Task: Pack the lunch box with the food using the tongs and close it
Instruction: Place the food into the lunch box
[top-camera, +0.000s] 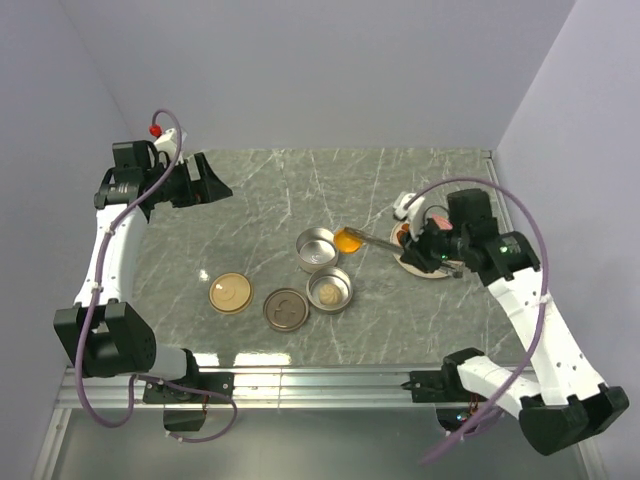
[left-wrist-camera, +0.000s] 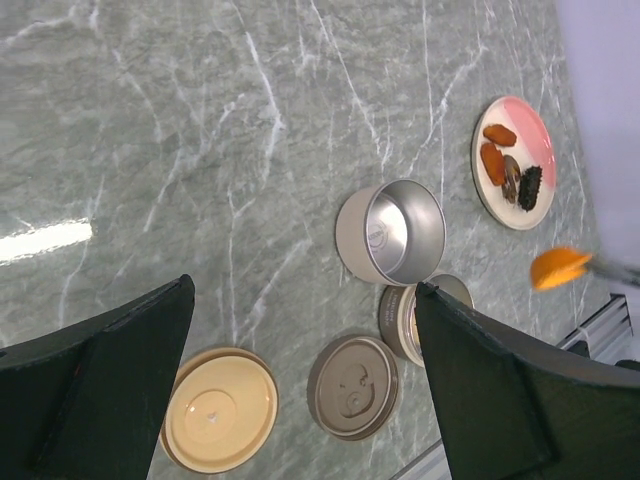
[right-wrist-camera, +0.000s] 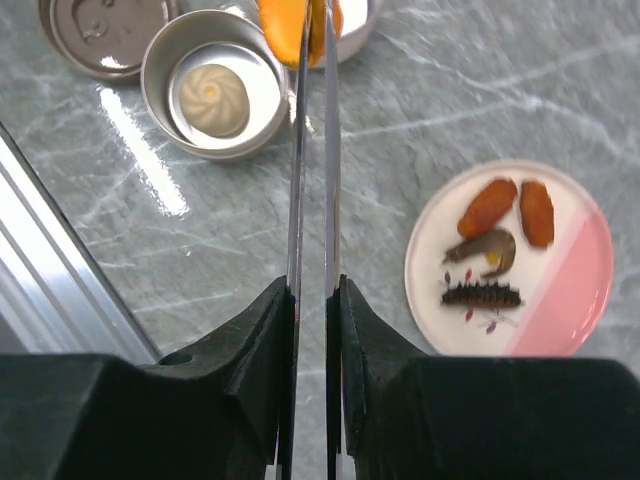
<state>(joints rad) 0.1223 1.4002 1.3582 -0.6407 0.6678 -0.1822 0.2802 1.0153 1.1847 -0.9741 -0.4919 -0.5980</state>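
Desk (top-camera: 260, 200): grey-green marbled slab, pale walls on three sides, metal rail along the near edge.

Left arm (top-camera: 100, 260): reaches up the left side. Left hand (top-camera: 208, 180) hangs above the far-left corner, well apart from everything else; fingers spread wide, released, nothing between them.

Right arm (top-camera: 530, 310): bends in from the right. Right hand (right-wrist-camera: 312, 295) sits over the desk beside the plate, clenched on the tongs (right-wrist-camera: 297, 180). The two thin silver arms run out between its fingers, nearly parallel, pointing left toward the tins.

Plate (right-wrist-camera: 575, 280): round, white and pink, right of centre, flat on the desk.

Lunch box, in pieces at mid-desk:
- far tin (top-camera: 317, 247), open, bare metal inside
- near tin (top-camera: 329, 290), open, just beside the far one; whether they touch, cannot tell
- brown lid (top-camera: 286, 309), flat on the desk left of the near tin
- tan lid (top-camera: 230, 293), flat, further left, apart from the brown one

Food:
- orange chunk (left-wrist-camera: 558, 268), pinched at the tong tips, off the desk, by the right rim of the far tin in the top view; whether it is over the opening, cannot tell
- pale round piece (right-wrist-camera: 213, 95), pleated top, lying in the near tin
- on the plate: two orange-brown pieces (right-wrist-camera: 488, 207) side by side, a curled shrimp-like piece (right-wrist-camera: 485, 247) below them, a dark spiky piece (right-wrist-camera: 482, 296) lowest
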